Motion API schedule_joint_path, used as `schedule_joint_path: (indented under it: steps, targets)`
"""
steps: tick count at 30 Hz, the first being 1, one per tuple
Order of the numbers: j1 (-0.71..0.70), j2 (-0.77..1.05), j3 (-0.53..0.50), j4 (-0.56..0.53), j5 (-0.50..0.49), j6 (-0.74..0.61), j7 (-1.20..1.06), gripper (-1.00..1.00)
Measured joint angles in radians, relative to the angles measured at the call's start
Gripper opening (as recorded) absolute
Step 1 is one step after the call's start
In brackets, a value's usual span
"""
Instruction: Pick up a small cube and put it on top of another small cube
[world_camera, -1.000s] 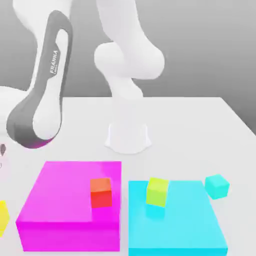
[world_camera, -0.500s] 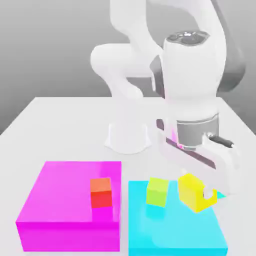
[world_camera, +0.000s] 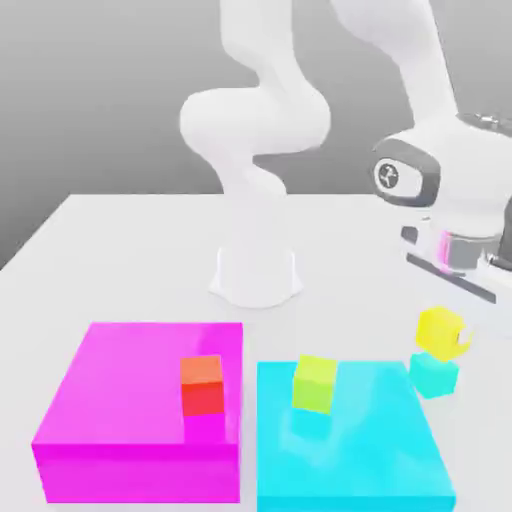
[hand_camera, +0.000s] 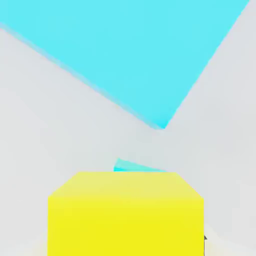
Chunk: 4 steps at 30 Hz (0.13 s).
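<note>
Right now, the yellow cube (world_camera: 441, 332) sits gripped in the tool (world_camera: 464, 325), above the turquoise cube (world_camera: 433, 376).

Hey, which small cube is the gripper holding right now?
The pure-yellow one, above the turquoise cube; the lime and red-orange cubes sit on blocks.

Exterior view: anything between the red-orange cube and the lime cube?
Yes. In the exterior view, between the red-orange cube and lime cube, there's the magenta block's edge, then the cyan block's near margin.
</note>
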Motion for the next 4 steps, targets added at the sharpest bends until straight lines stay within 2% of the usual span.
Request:
schedule_joint_path:
  steps: [2,3,4]
  targets:
    - [0.024,0.045,-0.037,0.0,-0.07,0.035,0.05,-1.0]
    - [0.032,0.058,-0.049,0.0,-0.09,0.045,0.064,1.0]
    - [0.032,0.058,-0.049,0.0,-0.09,0.045,0.064,1.0]
